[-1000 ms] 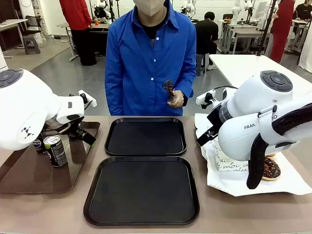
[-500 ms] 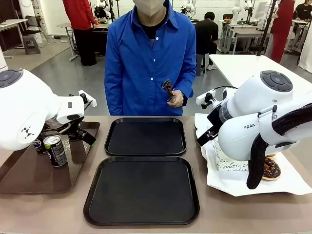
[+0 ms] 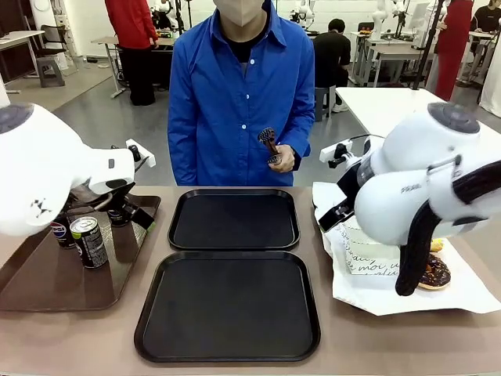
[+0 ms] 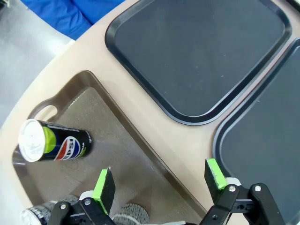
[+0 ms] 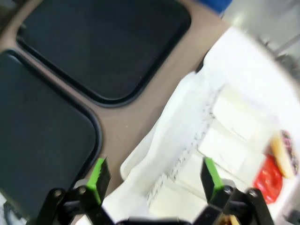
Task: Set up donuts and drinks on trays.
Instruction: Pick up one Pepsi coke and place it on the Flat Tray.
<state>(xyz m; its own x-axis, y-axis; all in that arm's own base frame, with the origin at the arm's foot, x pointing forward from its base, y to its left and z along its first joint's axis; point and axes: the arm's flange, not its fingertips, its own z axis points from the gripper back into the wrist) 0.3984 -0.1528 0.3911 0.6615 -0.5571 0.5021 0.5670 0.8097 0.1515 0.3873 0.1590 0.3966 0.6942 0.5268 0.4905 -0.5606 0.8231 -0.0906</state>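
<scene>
The left gripper [image 4: 159, 180] hangs over the brown tray [image 3: 47, 286] at nine o'clock on the table, its jaws spread wide apart and gripping nothing; in its wrist view the green pads straddle that tray's inner rim. Three drinks stand on the brown tray: a green-banded can [image 3: 91, 243] and, just beside it at its ten o'clock, a Pepsi can [image 3: 59, 233], with a third can farther back under the left gripper. The two black trays lie in the middle, the far tray [image 3: 235, 221] at twelve o'clock and the near tray [image 3: 228, 307] at six, close together. The right gripper [image 5: 154, 177] hovers at three o'clock above the white paper [image 3: 383, 301], jaws likewise wide apart and gripping nothing. On the paper lie white boxes [image 3: 366, 257], a chocolate donut [image 3: 434, 272] and a red-iced donut [image 5: 268, 180]. The person stands at twelve o'clock, one hand [image 3: 283, 159] holding a small dark object [image 3: 269, 142]
</scene>
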